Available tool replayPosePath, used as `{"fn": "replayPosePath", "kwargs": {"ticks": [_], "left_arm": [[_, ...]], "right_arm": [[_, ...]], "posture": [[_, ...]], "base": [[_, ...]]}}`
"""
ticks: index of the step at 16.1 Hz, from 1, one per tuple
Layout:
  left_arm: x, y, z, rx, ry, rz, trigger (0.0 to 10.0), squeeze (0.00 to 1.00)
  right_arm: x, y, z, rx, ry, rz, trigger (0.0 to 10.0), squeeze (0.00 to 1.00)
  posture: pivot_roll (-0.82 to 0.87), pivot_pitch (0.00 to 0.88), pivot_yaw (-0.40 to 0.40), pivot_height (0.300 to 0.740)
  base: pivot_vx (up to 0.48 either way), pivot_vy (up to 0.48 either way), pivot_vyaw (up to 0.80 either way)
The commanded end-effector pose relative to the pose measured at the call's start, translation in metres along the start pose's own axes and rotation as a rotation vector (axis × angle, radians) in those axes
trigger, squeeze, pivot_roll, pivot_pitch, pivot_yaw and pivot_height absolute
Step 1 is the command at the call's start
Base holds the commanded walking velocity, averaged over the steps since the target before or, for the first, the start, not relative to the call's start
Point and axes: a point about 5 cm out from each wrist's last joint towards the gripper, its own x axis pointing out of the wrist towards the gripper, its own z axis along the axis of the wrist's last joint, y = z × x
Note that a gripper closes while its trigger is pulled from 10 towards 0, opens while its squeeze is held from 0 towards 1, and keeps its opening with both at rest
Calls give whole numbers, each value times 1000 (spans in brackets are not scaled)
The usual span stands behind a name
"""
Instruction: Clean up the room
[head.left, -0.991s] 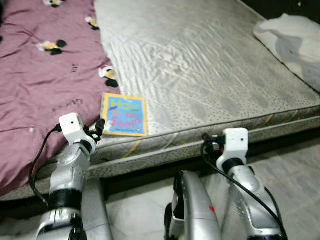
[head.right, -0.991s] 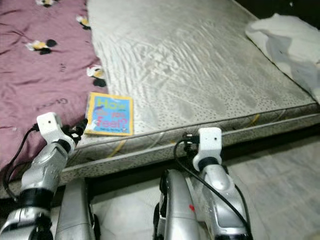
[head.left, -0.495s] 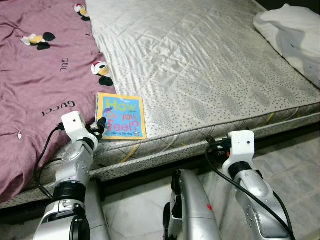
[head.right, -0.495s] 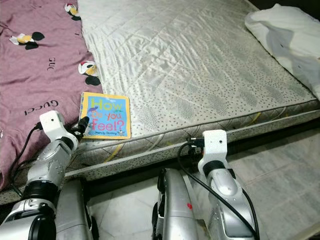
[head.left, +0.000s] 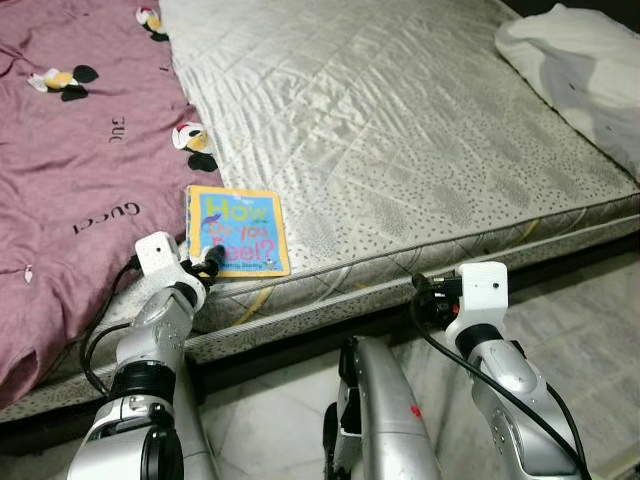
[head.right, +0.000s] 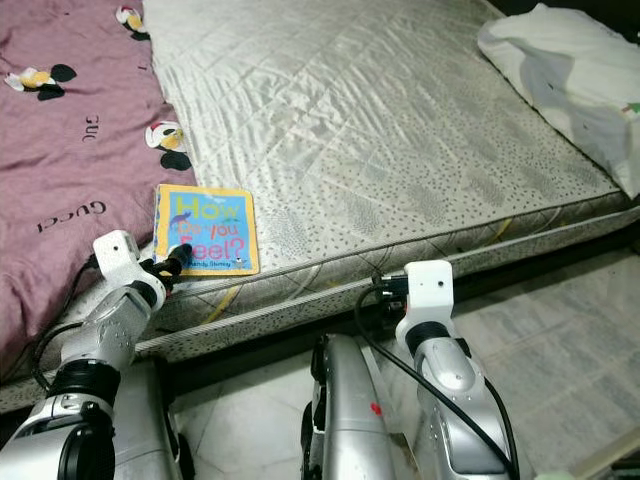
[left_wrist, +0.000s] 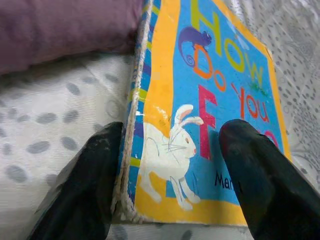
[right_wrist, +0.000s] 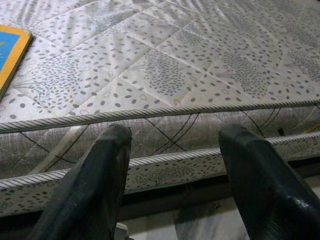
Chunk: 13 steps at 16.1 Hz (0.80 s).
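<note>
Quilted grey mattress (head.left: 400, 150) fills most of the scene, with a purple blanket (head.left: 70, 190) spread over its left part. Just beside the blanket's edge, near the mattress front, a children's book (head.left: 235, 232) lies flat. Its near left corner sits between the spread fingers of the left gripper (left_wrist: 170, 180). Well apart, the right gripper (right_wrist: 175, 185) hangs open before the mattress side.
</note>
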Motion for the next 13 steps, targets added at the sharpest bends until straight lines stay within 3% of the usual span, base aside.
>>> {"fn": "replayPosePath", "kwargs": {"ticks": [1, 3, 4, 5, 7, 8, 9, 12, 13], "left_arm": [[2, -3, -3, -13, 37, -30, 10000, 0], [4, -1, -3, 6, 59, -38, 10000, 0], [5, -2, -3, 5, 65, -53, 10000, 580], [5, -2, -2, 0, 65, -61, 10000, 1000], [6, -3, -4, 10, 87, -90, 10000, 1000], [7, -2, -5, 32, 88, -94, 10000, 0], [7, -3, -6, -28, 89, -118, 0, 0], [8, -1, -7, -91, 101, -128, 0, 0], [8, 0, -8, -158, 110, -144, 0, 0]], "right_arm": [[-2, -6, 5, -12, -13, -24, 10000, 0], [-3, -8, 6, -15, -14, -29, 10000, 0], [-3, -8, 6, -16, -14, -30, 10000, 0], [-2, -9, 6, -19, -14, -32, 10000, 0], [-1, -9, 8, -23, -19, -34, 10000, 0], [-1, -9, 8, -24, -21, -33, 10000, 0], [0, -8, 9, -25, -22, -30, 10000, 0], [1, -8, 11, -31, -28, -27, 10000, 0], [0, -10, 13, -28, -34, -22, 10000, 0]], "posture": [[-171, 185, -115, 525], [-178, 183, -115, 525], [-180, 182, -115, 525], [-182, 179, -116, 525], [-185, 178, -121, 525], [-186, 178, -123, 525], [-190, 175, -125, 525], [-199, 172, -128, 525], [-201, 170, -129, 525]], "base": [[0, 0, 0], [0, 0, 0], [0, 0, 0], [0, 0, 0], [0, 0, 0], [0, 0, 0], [0, 0, 0], [0, 0, 0], [0, 0, 0]]}}
